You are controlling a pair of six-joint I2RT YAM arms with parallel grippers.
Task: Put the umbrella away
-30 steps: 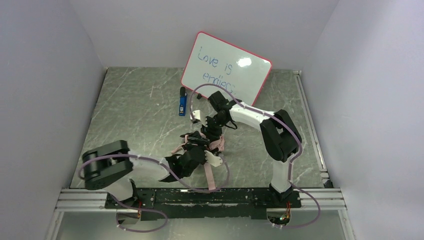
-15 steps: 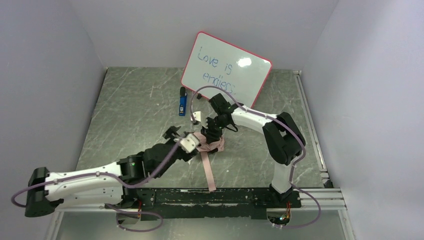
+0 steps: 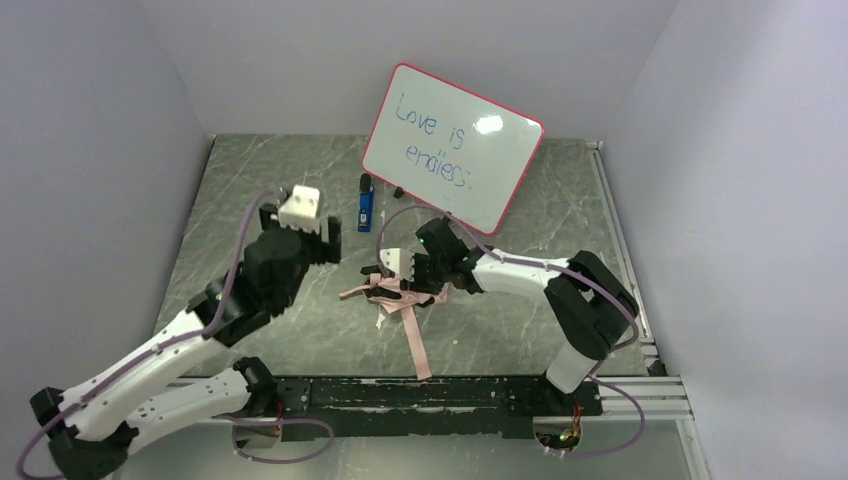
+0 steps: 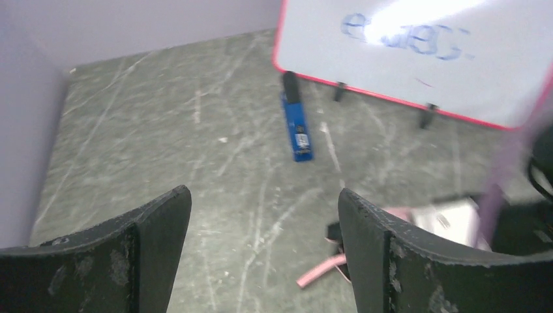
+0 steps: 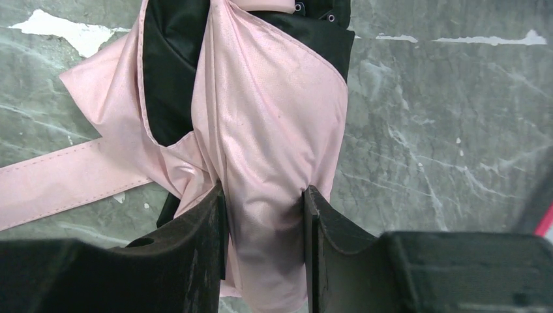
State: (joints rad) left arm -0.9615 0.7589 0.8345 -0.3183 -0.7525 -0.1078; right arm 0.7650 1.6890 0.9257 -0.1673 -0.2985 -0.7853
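Note:
The umbrella [image 3: 408, 296] lies bunched on the table's middle, pale pink fabric with black parts, its strap trailing toward the near edge. In the right wrist view the right gripper [image 5: 263, 218] is shut on a fold of the umbrella [image 5: 261, 98] fabric, both fingers pressing the pink cloth. From above, the right gripper [image 3: 395, 283] sits low over the bundle. The left gripper [image 3: 328, 240] hangs raised to the left of the umbrella, apart from it. In its own view the left gripper [image 4: 264, 218] stands wide open with nothing between the fingers, and a pink strap end [image 4: 319, 270] shows beside the right finger.
A red-framed whiteboard [image 3: 450, 145] leans at the back, with blue writing on it. A blue marker [image 3: 366, 208] lies on the table in front of the whiteboard's left end. Grey walls close in the left, right and back. A metal rail [image 3: 420, 395] runs along the near edge.
The left arm has pulled away from the umbrella, swung up and back to the left, and its jaws have widened. The right gripper kept its grip and stayed in nearly the same place.

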